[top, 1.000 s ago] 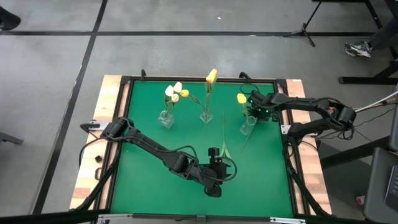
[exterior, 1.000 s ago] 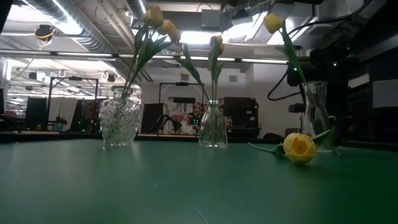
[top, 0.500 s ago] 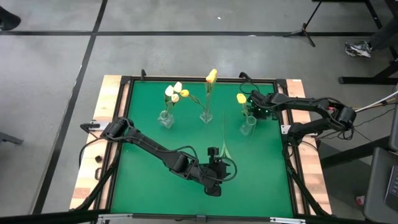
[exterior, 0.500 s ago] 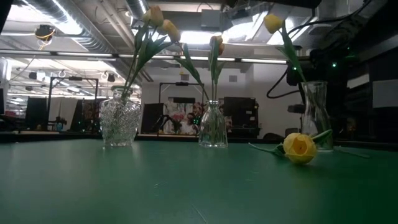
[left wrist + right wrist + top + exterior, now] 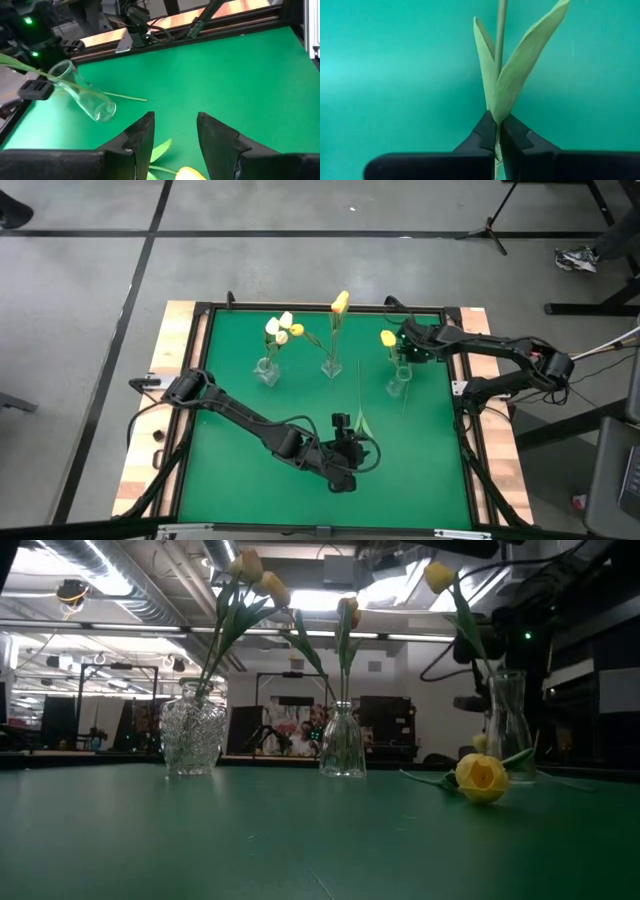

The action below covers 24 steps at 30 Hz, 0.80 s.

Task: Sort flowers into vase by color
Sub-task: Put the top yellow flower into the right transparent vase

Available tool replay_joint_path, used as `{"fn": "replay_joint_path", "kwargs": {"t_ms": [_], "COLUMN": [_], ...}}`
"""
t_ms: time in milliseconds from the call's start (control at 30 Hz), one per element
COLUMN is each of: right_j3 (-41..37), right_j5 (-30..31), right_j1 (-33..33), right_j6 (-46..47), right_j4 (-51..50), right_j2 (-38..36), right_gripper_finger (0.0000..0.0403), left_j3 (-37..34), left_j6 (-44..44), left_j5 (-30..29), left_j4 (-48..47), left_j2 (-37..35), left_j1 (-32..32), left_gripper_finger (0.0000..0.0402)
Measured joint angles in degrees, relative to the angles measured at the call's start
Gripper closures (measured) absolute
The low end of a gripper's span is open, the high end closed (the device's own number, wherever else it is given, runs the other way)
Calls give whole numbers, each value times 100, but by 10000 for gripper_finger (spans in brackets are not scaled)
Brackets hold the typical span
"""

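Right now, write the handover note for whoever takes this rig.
Right gripper: shut on the stem of a separate tulip beside the right vase.
Left gripper: fingers open, well over the mat's near middle, above the loose yellow tulip, not gripping it.
Done: left vase holds white and yellow heads; middle vase holds a yellow bloom.
Left: settle the held stem in the right vase, then pick up the loose yellow tulip and put it in a vase.
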Motion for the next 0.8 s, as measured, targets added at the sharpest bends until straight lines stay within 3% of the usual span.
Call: {"fn": "replay_joint_path", "kwargs": {"t_ms": [300, 633, 800], "right_j3": [531, 1118, 1381], "right_j5": [512, 886, 932], "right_j1": [-33, -337, -330], "right_j6": [-532, -1185, -1742], "right_j4": [-149, -657, -666], "right_j2": [-727, -2375, -3335], "right_gripper_finger": [399, 401, 401], "left_j3": [-11, -10, -279], "left_j6": [545, 687, 859], "left_j5": [8, -60, 357], "left_j4": [-131, -706, -725], "left_j2": [-341, -1527, -2409], "left_j1": [-15, 149, 114], "left_gripper_finger": [256, 256, 256]}}
